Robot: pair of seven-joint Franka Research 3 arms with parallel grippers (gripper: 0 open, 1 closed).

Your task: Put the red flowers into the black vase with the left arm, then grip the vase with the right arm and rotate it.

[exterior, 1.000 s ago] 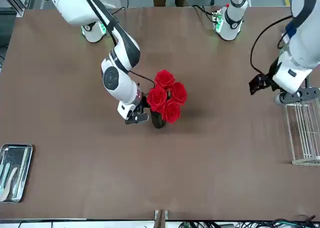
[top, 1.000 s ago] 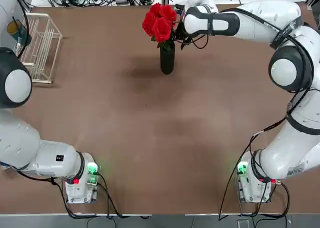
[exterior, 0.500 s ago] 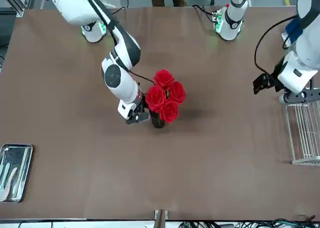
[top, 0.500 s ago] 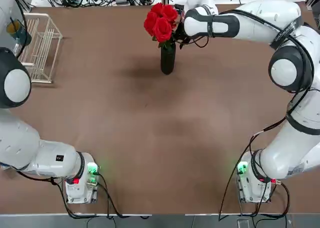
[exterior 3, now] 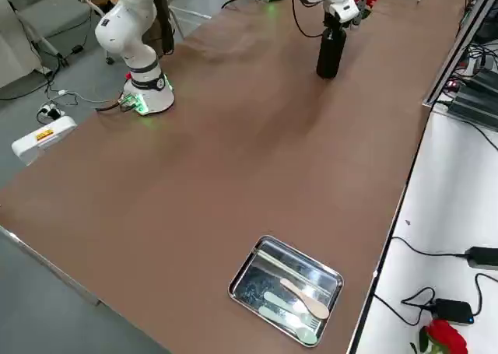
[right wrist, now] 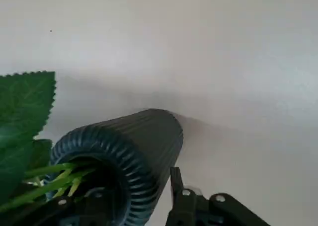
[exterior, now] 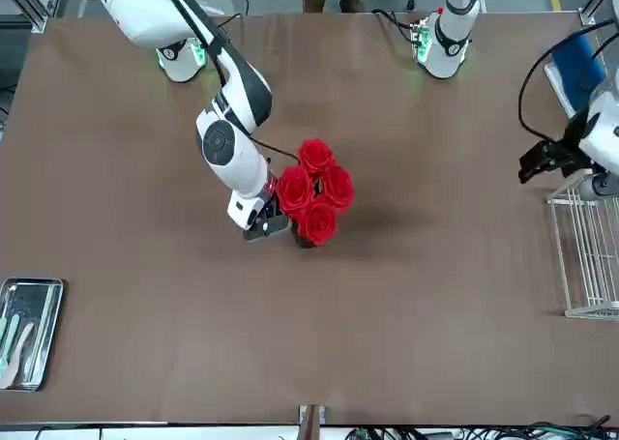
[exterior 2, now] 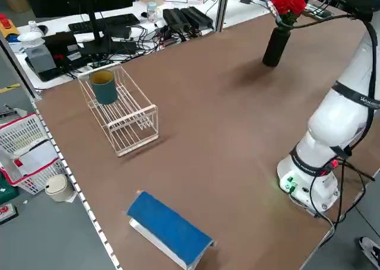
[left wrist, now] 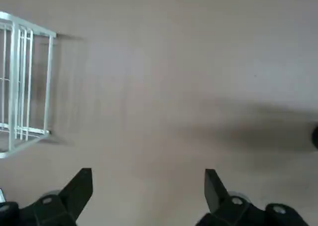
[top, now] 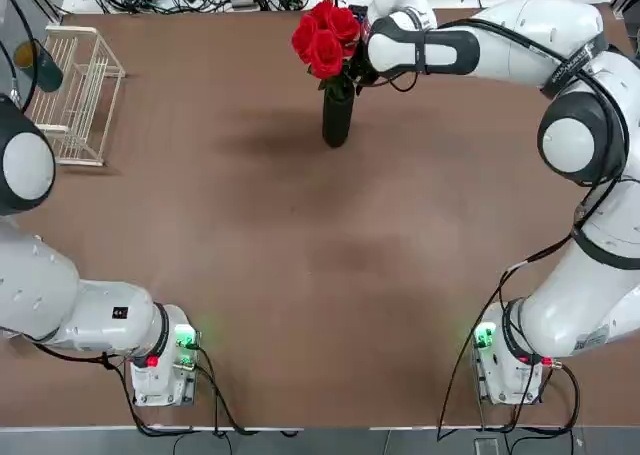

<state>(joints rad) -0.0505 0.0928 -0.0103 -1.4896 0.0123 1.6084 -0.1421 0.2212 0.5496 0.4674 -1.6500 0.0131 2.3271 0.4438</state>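
Note:
The red flowers [top: 325, 37] stand in the black vase [top: 337, 115] at the far middle of the table, with green stems showing in the vase's mouth [right wrist: 89, 174]. My right gripper [exterior: 266, 222] reaches down from above at the vase's upper part. In the right wrist view the ribbed vase wall [right wrist: 144, 141] fills the space between the fingers, and one fingertip [right wrist: 175, 179] presses against it. My left gripper [left wrist: 146, 186] is open and holds nothing. It hangs high above the table near the wire rack [exterior: 585, 261].
A white wire rack [top: 85, 90] with a dark green cup [exterior 2: 104, 87] in it stands at the far left. A metal tray [exterior 3: 253, 272] with cutlery lies at the table's far right corner. A blue block [exterior 2: 169, 228] shows in the left side view.
The right gripper's fingers closed in on the vase, and the flowers leaned slightly toward the far edge. The left arm drew back toward the wire rack.

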